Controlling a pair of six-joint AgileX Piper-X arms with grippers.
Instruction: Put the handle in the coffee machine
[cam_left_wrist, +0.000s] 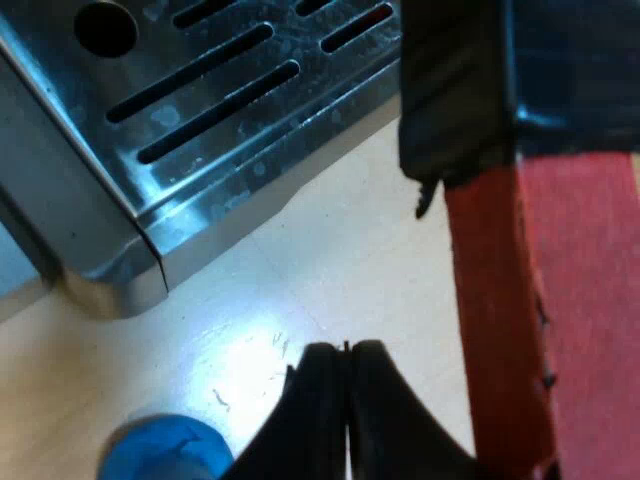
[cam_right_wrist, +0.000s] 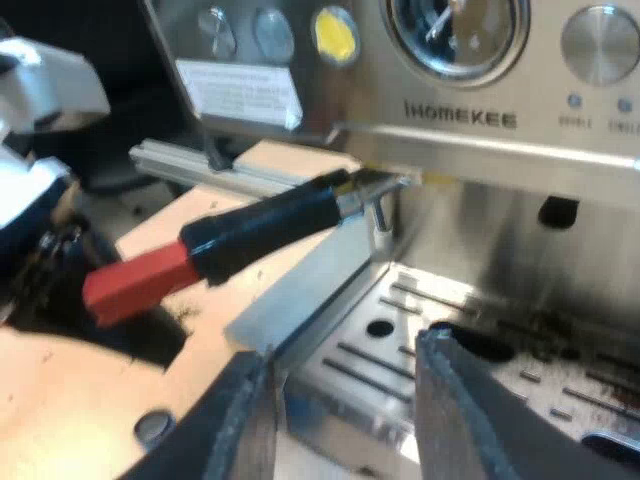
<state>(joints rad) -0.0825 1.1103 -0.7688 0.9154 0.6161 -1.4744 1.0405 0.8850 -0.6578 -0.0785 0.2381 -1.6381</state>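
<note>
**Handle at the machine's front**

My right gripper (cam_right_wrist: 345, 405) stands wide open and empty, over the drip tray (cam_right_wrist: 335, 375). My left gripper (cam_left_wrist: 345, 400) is pressed closed on nothing, beside the red end (cam_left_wrist: 560, 320). Farther, the handle (cam_right_wrist: 265, 225) seems seated under the espresso machine (cam_right_wrist: 470, 120).

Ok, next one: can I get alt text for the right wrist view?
A dark handle with a red end juts out from the front of the espresso machine, its metal end tucked under the control panel; whether it is locked cannot be told. The right gripper, fingers open, hovers over the slotted drip tray.
</note>
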